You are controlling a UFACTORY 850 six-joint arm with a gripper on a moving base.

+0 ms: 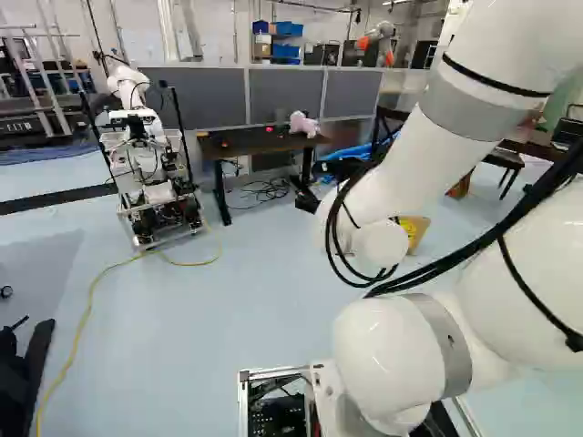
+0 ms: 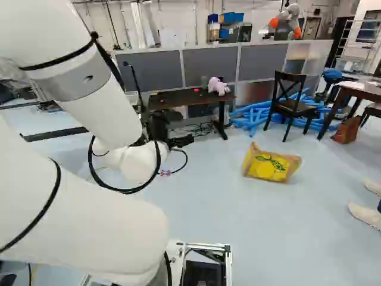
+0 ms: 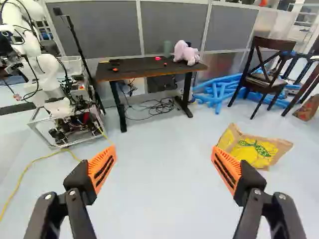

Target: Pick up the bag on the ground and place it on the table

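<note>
My gripper (image 2: 178,142) shows partly beyond the arm in the right base view. In the wrist view the gripper (image 3: 164,167) is wide open, with bare floor between its orange pads. A brown and yellow bag (image 2: 271,167) lies on the floor, right of the arm in the right base view. The wrist view has the bag (image 3: 256,150) beyond and outside one finger, partly behind its tip; the left base view shows only a piece of it behind the arm. A dark-topped table (image 3: 134,68) stands farther off by the grey partitions, holding a pink plush toy (image 3: 186,53) and small items.
Another robot (image 1: 146,173) on a wheeled frame stands left of the dark table, a yellow cable trailing from it. Blue tubes (image 2: 245,117) and a dark chair (image 2: 290,102) are behind the bag. A brown table (image 2: 362,90) and a person's feet (image 2: 364,214) are at the right base view's right.
</note>
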